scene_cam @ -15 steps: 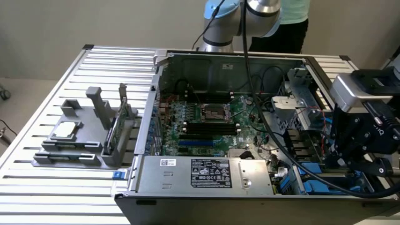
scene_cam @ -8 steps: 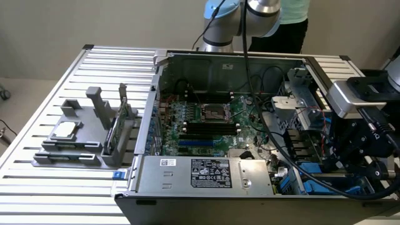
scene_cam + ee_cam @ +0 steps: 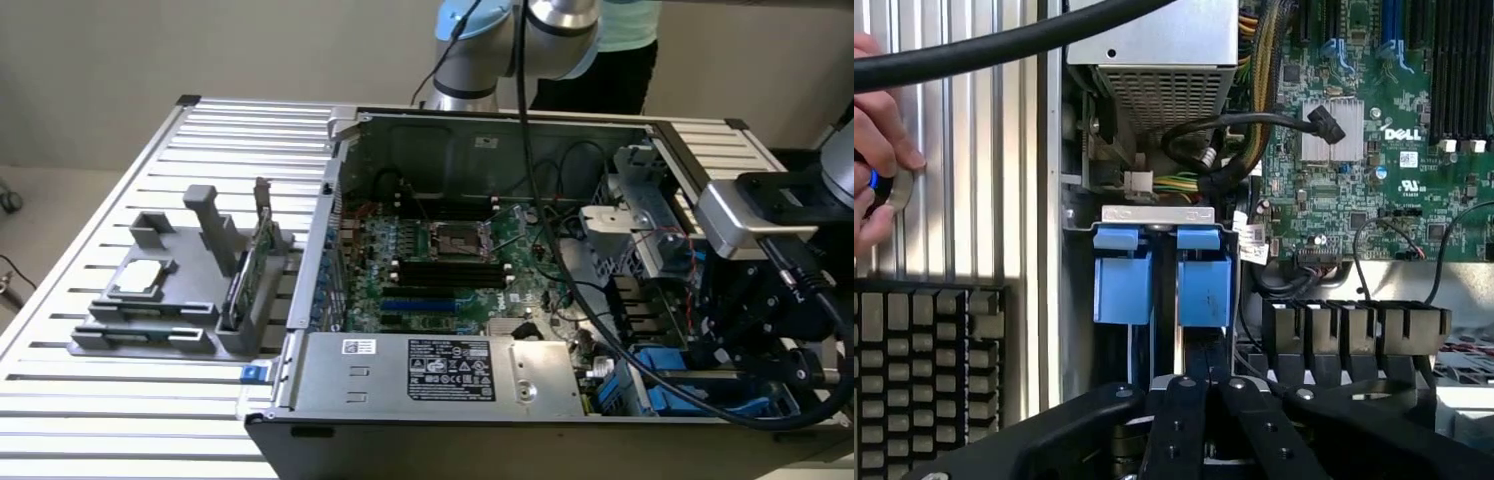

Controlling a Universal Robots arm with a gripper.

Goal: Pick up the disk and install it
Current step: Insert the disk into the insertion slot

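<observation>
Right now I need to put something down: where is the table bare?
Bare slats of the table lie in front of the grey fixture and behind it, toward the far corner. Crowded: inside the computer case, and around the end effector.

We count one table (image 3: 254,130), one open computer case (image 3: 350,135) and one grey holder (image 3: 147,338). On the holder we count one silver chip (image 3: 140,278) and one green circuit card (image 3: 254,268). Inside the case we count one motherboard (image 3: 454,275), one power supply (image 3: 441,372) and two blue disk carriers (image 3: 1122,290) (image 3: 1205,290). We also count one gripper (image 3: 1204,388) and one hand (image 3: 876,150).
</observation>
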